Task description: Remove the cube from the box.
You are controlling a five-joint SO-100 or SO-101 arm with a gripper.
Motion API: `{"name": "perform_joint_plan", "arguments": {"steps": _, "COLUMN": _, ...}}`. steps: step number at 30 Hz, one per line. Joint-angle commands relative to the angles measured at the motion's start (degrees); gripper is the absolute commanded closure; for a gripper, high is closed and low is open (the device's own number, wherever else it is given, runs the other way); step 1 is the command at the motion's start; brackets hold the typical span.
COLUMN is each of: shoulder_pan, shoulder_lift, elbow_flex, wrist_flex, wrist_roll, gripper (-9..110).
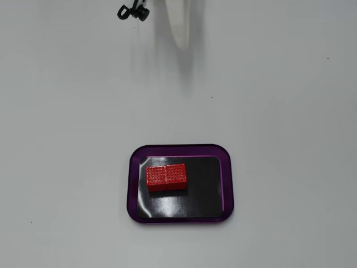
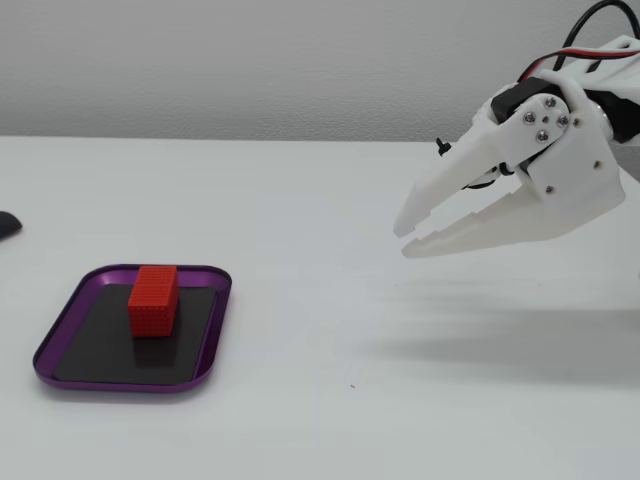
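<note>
Cube (image 1: pixel 166 177) first: we find the red block lying flat on the glossy black floor of the purple-rimmed box (image 1: pixel 230 178), toward the left and upper part in the top-down fixed view. In the side-on fixed view the white end effector (image 2: pixel 405 240) hangs well apart from it above the bare tabletop (image 2: pixel 330 420), fingers slightly parted and holding nothing. We judge the approach has not begun; next we must travel over the rim, open wider and descend around the block.

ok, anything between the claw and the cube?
Nothing. In the side-on fixed view, only bare white table separates the claw from the cube, which sits in the box.
</note>
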Motion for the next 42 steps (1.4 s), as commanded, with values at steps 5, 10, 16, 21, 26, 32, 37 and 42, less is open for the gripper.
{"name": "perform_joint_plan", "arguments": {"steps": 5, "shoulder_pan": 0.0, "shoulder_lift": 1.5, "elbow_flex": 0.2, "wrist_flex": -0.3, "wrist_roll": 0.1, "gripper": 102}}
{"name": "perform_joint_plan", "arguments": {"steps": 10, "shoulder_pan": 0.3, "shoulder_lift": 1.5, "elbow_flex": 0.2, "wrist_flex": -0.3, "wrist_roll": 0.1, "gripper": 102}}
{"name": "perform_joint_plan", "arguments": {"steps": 16, "shoulder_pan": 0.4, "shoulder_lift": 1.5, "elbow_flex": 0.2, "wrist_flex": -1.7, "wrist_roll": 0.1, "gripper": 102}}
{"name": "perform_joint_plan", "arguments": {"steps": 21, "shoulder_pan": 2.3, "shoulder_lift": 1.4, "elbow_flex": -1.2, "wrist_flex": -4.4, "wrist_roll": -0.4, "gripper": 102}}
{"name": "perform_joint_plan", "arguments": {"steps": 26, "shoulder_pan": 7.0, "shoulder_lift": -1.0, "elbow_flex": -12.0, "wrist_flex": -4.1, "wrist_roll": -0.8, "gripper": 102}}
{"name": "perform_joint_plan", "arguments": {"steps": 32, "shoulder_pan": 14.3, "shoulder_lift": -12.0, "elbow_flex": -20.7, "wrist_flex": -6.0, "wrist_roll": -10.6, "gripper": 100}}
{"name": "perform_joint_plan", "arguments": {"steps": 37, "shoulder_pan": 15.6, "shoulder_lift": -30.1, "elbow_flex": -33.9, "wrist_flex": -6.1, "wrist_roll": -14.3, "gripper": 96}}
{"name": "perform_joint_plan", "arguments": {"steps": 42, "shoulder_pan": 15.6, "shoulder_lift": -55.0, "elbow_flex": -47.0, "wrist_flex": -3.0, "wrist_roll": -12.5, "gripper": 91}}
